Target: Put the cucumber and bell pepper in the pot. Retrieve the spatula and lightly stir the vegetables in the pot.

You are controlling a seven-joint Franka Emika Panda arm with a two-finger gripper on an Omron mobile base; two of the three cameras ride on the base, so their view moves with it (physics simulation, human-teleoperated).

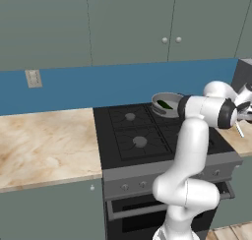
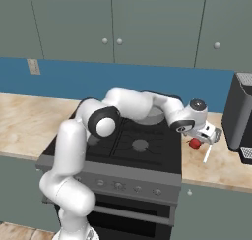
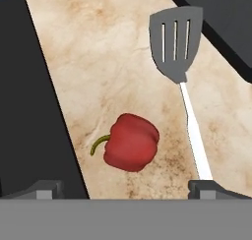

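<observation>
The red bell pepper lies on the marble counter right of the stove, also seen under the hand. My gripper hovers just above it, open, one finger to each side and nothing held; from the right base view the gripper points down at the counter. The spatula, with a grey slotted head and white handle, lies beside the pepper. The grey pot sits on the back right burner with the dark green cucumber inside. My arm hides only the right edge of the pot in the left base view.
The black stove has free burners at front and left. A dark appliance stands on the counter close to the right of the spatula. A long marble counter stretches left of the stove.
</observation>
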